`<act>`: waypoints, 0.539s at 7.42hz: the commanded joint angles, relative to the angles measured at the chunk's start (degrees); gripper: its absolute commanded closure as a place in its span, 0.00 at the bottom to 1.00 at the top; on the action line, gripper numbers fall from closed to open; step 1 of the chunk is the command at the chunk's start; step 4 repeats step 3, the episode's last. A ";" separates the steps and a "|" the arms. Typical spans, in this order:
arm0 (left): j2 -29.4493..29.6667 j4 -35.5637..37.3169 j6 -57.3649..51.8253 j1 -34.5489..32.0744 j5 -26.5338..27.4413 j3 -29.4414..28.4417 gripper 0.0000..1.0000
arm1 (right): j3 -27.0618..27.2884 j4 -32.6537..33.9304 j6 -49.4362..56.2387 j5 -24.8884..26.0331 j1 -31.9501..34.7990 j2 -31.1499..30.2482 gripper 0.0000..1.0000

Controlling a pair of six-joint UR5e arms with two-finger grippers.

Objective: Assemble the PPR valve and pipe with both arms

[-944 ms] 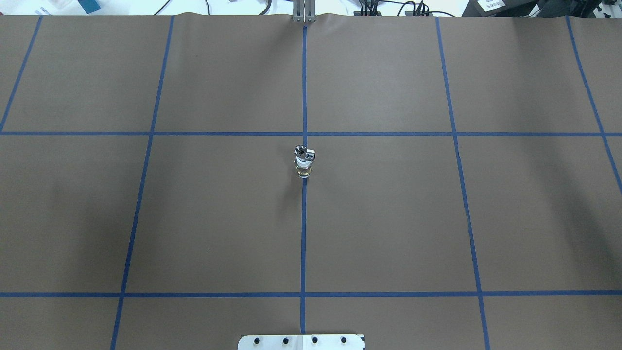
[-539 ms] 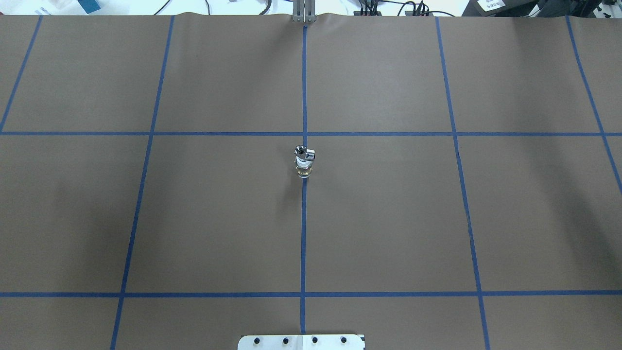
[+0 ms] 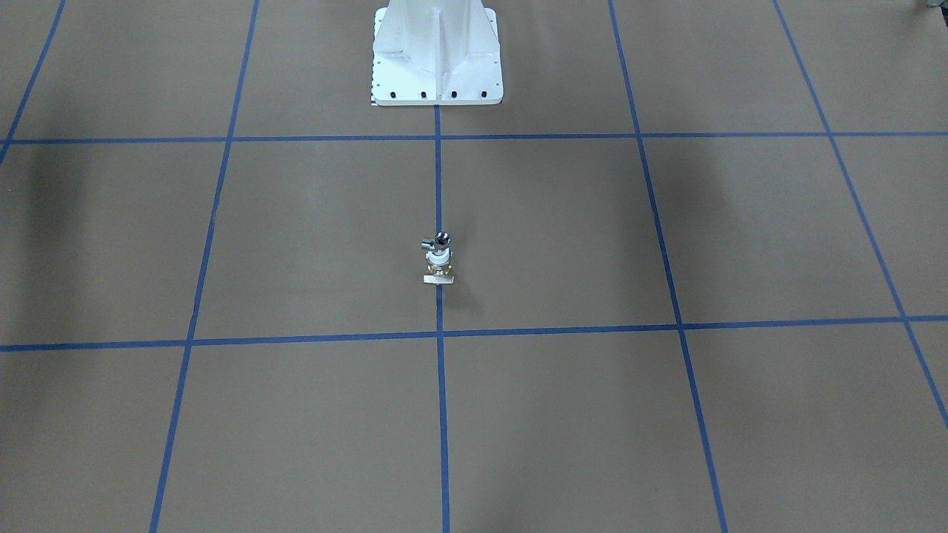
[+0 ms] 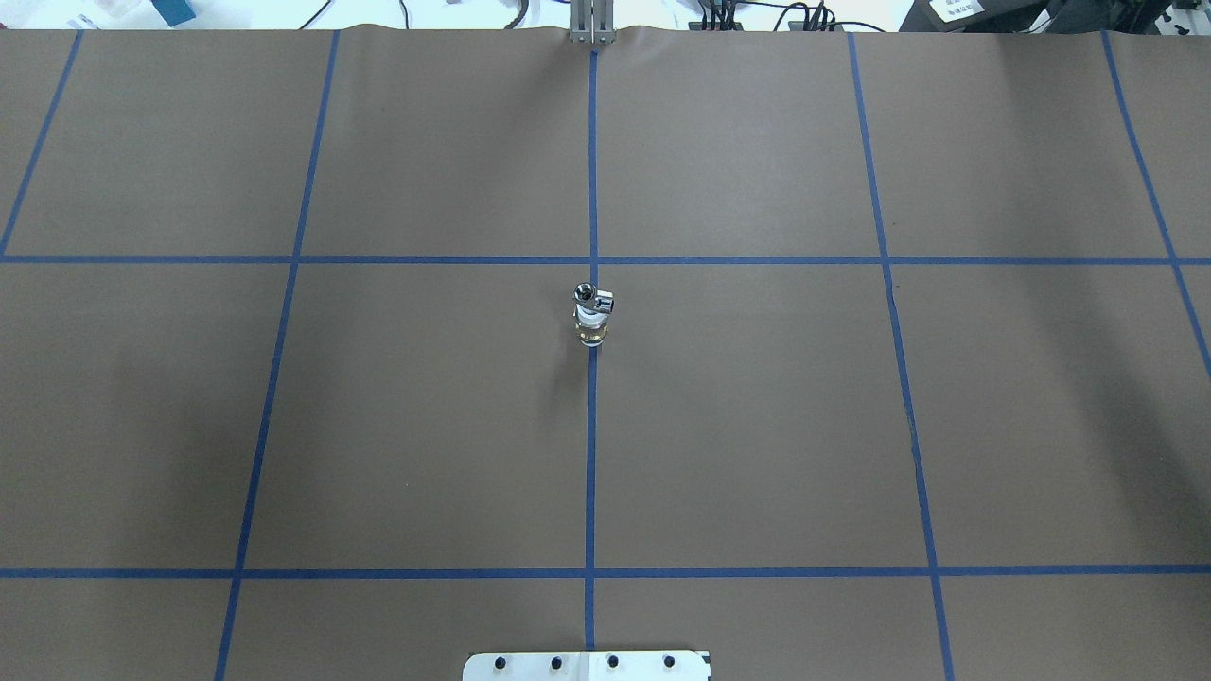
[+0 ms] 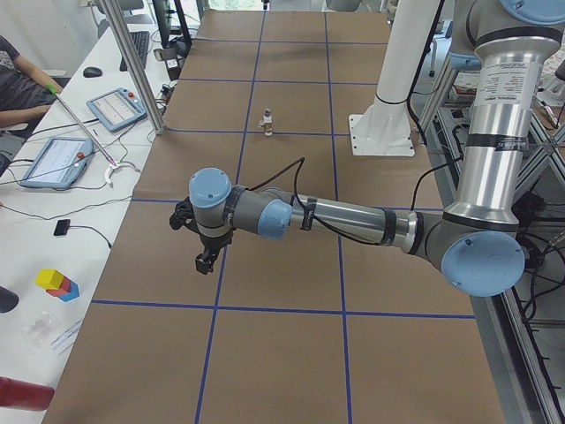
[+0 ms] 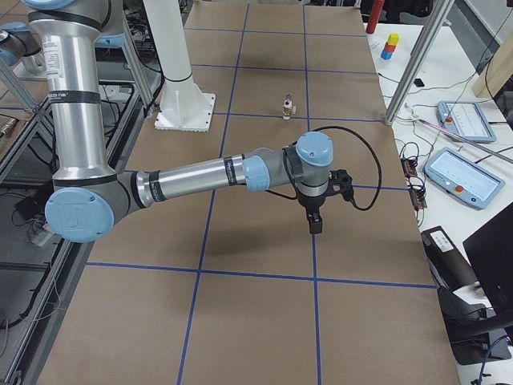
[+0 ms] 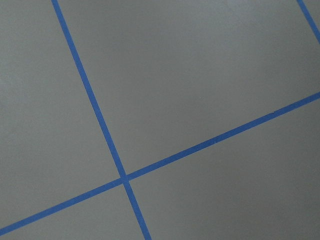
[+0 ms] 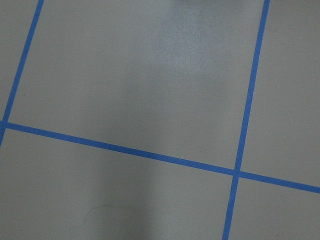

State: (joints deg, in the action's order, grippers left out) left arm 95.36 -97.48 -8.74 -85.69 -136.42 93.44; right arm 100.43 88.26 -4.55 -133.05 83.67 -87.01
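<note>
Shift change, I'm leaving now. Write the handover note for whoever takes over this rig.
Left end effector: hangs over the table on the robot's left side, apart from the parts; open or shut cannot be told.
Right end effector: likewise, on the robot's right side.
Valve-and-pipe piece: stands upright on the centre tape line, mid-table; neither arm touches it.
Done: it looks like one stacked piece, but it is too small to confirm the joint.
Left: check the joint up close.

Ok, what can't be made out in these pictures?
Left claw: seen only in the exterior left view, small and dark; open or shut can't be made out.
Right claw: same, exterior right view only.
Metal fitting: too small in every view to tell valve from pipe, or whether joined.
Wrist views: show only taped table.
</note>
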 commanded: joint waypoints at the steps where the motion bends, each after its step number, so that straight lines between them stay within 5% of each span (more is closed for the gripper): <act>1: 0.00 0.01 0.12 0.00 0.10 0.16 0.00 | -0.06 -0.02 -0.02 -0.02 0.00 -0.88 0.01; 4: -0.09 -0.07 0.04 0.00 0.10 0.08 0.00 | 0.03 -0.02 -0.02 -0.02 0.00 -0.71 0.01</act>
